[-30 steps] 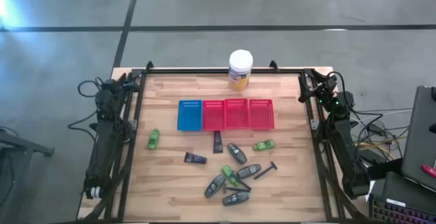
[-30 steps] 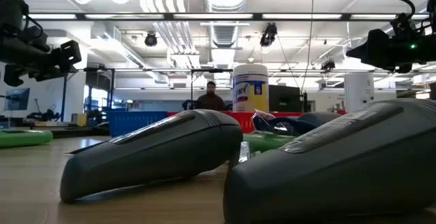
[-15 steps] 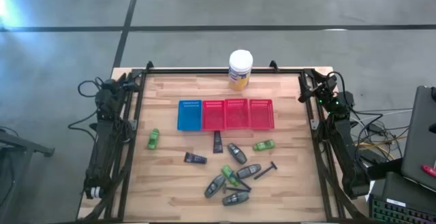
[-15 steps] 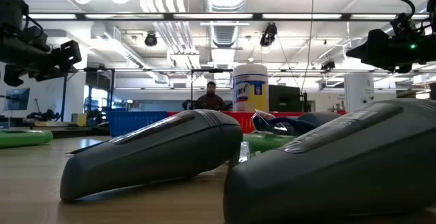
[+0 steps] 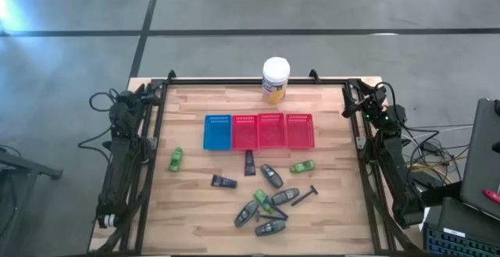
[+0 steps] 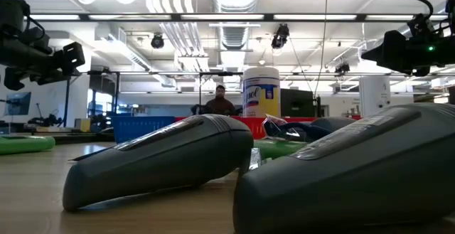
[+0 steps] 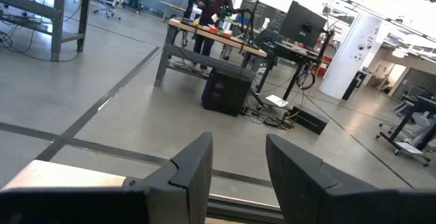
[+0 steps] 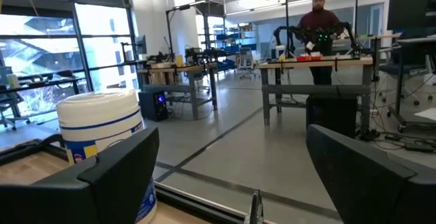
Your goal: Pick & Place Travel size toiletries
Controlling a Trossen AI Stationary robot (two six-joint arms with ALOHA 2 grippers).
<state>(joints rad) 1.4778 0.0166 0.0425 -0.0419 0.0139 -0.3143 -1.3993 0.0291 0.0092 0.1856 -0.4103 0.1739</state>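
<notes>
High view: small green, grey and dark toiletries (image 5: 269, 194) lie scattered on the wooden table (image 5: 336, 218), below the blue and red slotted baskets (image 5: 258, 130). Both grippers, parked at the far corners, hold nothing; left gripper (image 7: 238, 166) part-spread, right gripper (image 8: 238, 163) wide. No pick has begun; the next move likely calls for reaching an item.

low view: two grey tubes (image 6: 160, 159) fill the foreground, hiding most toiletries | right tube (image 6: 355, 173) cut by right edge | baskets (image 6: 142, 126) mostly hidden

Pale wood-plank table (image 5: 195, 210); matt, seemingly plastic grey tubes (image 5: 272, 176).
</notes>
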